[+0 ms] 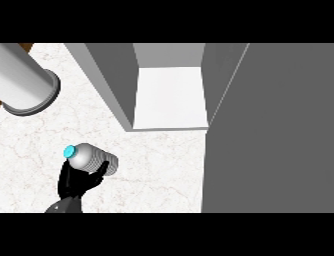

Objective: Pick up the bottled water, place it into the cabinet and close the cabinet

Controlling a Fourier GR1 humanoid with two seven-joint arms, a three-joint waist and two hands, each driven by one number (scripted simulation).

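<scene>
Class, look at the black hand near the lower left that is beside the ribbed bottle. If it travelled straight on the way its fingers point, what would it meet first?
The left hand points up and slightly right, still open beside the ribbed grey bottle with turquoise cap. Beyond it lies bare marble counter, then probably the open grey cabinet; depth is unclear.

One hand (76, 181) shows at the view's lower left, at about 7 o'clock, coming up from the bottom edge on a short stretch of grey forearm (61, 206). Its black fingers are open beside the bottle (92, 158), which lies toward 1 o'clock from the palm. No other hand shows.
</scene>
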